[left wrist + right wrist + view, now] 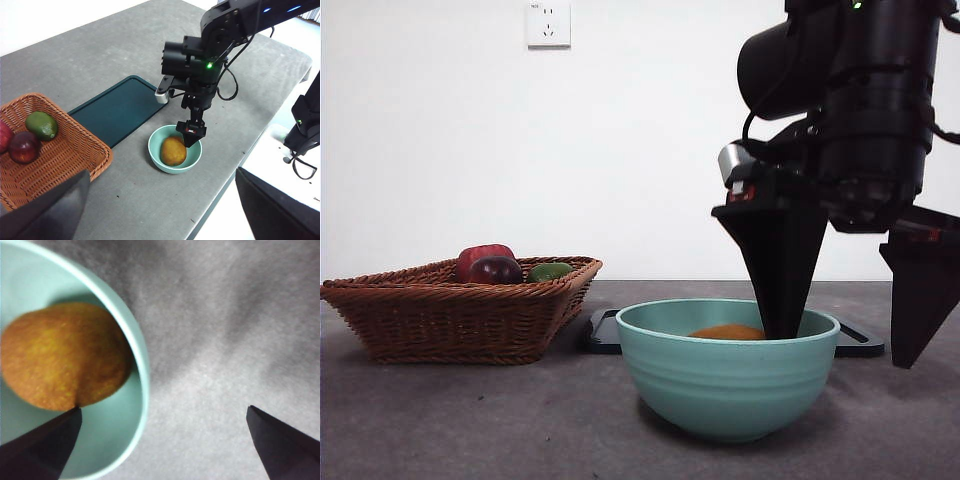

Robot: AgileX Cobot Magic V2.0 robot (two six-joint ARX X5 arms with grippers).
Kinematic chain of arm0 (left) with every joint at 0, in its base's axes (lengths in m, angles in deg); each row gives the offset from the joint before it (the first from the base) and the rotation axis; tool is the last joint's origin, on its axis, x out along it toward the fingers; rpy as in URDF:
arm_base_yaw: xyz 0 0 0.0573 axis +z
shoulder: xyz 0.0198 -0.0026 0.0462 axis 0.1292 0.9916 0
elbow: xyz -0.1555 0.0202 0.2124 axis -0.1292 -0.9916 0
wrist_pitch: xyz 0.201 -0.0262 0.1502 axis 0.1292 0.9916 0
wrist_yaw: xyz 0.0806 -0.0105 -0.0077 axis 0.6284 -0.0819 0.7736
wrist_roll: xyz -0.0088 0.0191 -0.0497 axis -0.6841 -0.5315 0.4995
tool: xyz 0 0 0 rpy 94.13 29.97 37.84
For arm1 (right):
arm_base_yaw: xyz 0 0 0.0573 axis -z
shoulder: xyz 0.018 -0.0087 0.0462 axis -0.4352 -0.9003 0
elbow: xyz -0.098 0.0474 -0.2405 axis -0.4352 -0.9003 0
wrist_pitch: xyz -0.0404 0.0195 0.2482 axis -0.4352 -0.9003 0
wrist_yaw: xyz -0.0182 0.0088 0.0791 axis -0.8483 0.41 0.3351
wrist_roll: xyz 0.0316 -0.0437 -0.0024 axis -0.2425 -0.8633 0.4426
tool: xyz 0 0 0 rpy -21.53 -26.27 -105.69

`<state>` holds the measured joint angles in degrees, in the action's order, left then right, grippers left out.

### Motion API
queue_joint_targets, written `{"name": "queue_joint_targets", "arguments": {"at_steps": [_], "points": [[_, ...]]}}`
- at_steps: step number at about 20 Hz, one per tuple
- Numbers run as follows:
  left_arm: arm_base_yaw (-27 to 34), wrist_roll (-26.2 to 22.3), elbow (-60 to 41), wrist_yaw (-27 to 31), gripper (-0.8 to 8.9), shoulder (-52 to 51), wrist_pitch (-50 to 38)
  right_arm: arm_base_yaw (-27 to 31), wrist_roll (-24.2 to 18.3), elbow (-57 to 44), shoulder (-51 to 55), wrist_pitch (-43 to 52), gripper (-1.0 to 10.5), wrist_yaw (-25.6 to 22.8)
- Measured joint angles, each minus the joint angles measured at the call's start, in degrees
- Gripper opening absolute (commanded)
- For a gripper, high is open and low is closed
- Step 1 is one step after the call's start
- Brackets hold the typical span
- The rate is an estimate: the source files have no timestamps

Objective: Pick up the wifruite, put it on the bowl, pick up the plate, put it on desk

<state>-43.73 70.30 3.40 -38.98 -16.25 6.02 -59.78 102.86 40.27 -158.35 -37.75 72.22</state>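
Observation:
The dull-orange wifruite [725,332] [173,151] [62,355] lies inside the teal-green bowl [720,385] [155,155] [141,360] on the desk [470,420]. My right gripper [845,350] [164,409] is open and straddles the bowl's rim. One jaw reaches down into the bowl beside the fruit, and the other hangs outside it. Nothing is held between them. The plate [605,332] [117,107], a flat dark-teal rectangle, lies just behind the bowl. My left gripper [162,171] is open, high above the table and holding nothing.
A wicker basket [460,315] [55,162] stands on the left side of the desk, next to the plate. It holds a red apple [480,254], a dark purple fruit [497,270] and a green fruit [551,271]. The desk's edge [227,180] runs close to the bowl.

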Motion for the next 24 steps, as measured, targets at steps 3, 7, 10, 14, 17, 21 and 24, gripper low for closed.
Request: {"name": "queue_joint_targets", "arguments": {"at_steps": [3,7,10,14,17,21,24], "points": [[0.00,0.00,0.00,0.02,4.68,0.00,0.02,-0.13,-0.11,0.00,-0.79,1.03,4.7,-1.33],[0.00,0.00,0.00,0.00,4.68,0.00,0.00,-0.17,-0.31,0.00,-0.79,1.97,3.3,-1.27],[0.00,-0.02,0.00,0.02,4.68,0.00,0.00,-0.20,-0.37,0.00,-0.79,1.99,1.8,-1.11],[0.00,-0.02,0.00,0.00,4.68,0.00,0.00,-0.37,-0.39,0.00,-0.79,3.87,1.2,1.53],[0.00,0.00,0.00,0.00,4.68,0.00,0.00,-1.31,-0.35,0.00,-0.79,5.27,0.0,1.53],[0.00,-0.02,0.00,0.00,4.68,0.00,0.00,-1.66,-0.07,0.00,-0.79,5.44,0.0,0.57],[0.00,-0.28,0.00,0.00,4.68,0.00,-0.04,-1.16,0.15,0.55,-0.79,4.76,0.0,0.00]]}}
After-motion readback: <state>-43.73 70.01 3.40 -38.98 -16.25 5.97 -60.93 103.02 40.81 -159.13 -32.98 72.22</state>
